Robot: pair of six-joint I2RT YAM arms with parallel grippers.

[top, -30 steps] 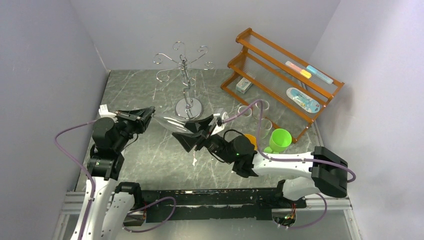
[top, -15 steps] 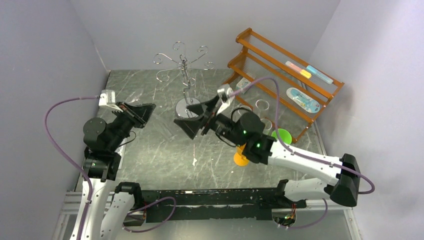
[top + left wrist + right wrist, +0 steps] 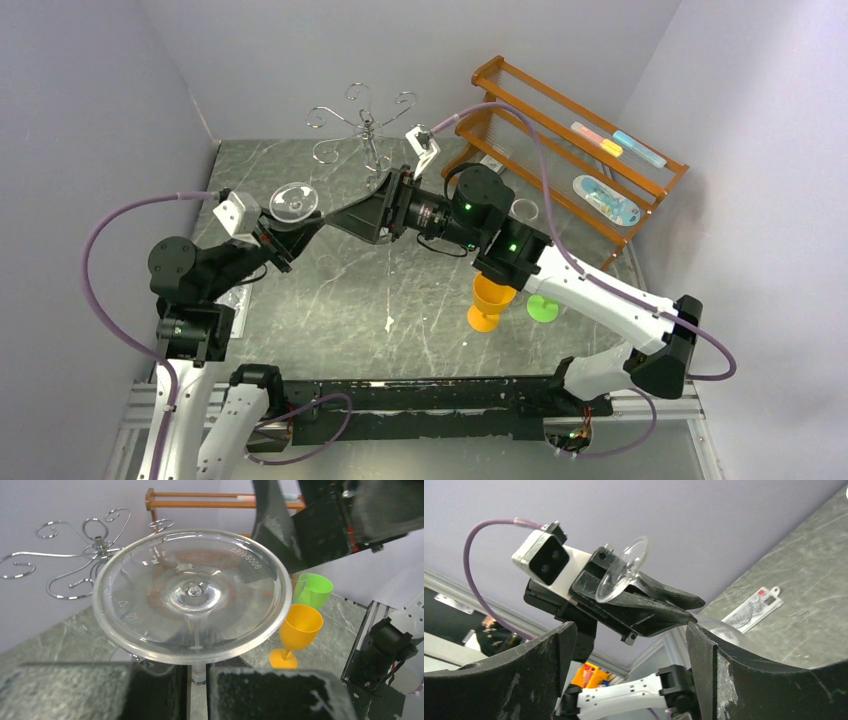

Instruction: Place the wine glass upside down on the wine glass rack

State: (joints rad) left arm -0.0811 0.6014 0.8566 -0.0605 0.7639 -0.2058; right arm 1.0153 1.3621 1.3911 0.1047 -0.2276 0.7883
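My left gripper (image 3: 198,680) is shut on the stem of the clear wine glass (image 3: 192,595), whose round foot (image 3: 293,202) points up and whose bowl (image 3: 719,630) hangs below the fingers. In the top view the left gripper (image 3: 300,232) is over the table's left half. My right gripper (image 3: 345,220) stands open just right of it, facing the glass with nothing between its fingers (image 3: 704,660). The chrome wine glass rack (image 3: 365,125) stands at the back centre, behind both grippers; the right arm hides its base. The rack's curled arms (image 3: 90,550) show behind the glass.
An orange-brown wooden shelf (image 3: 560,150) with small items stands at the back right. An orange goblet (image 3: 490,300) and a green cup (image 3: 543,308) stand under the right arm, and another clear glass (image 3: 524,210) near the shelf. A white card (image 3: 751,609) lies on the table at the left.
The right gripper has opened, let go of the glass and swung up toward the back. The left arm has lifted the glass and turned it foot up.
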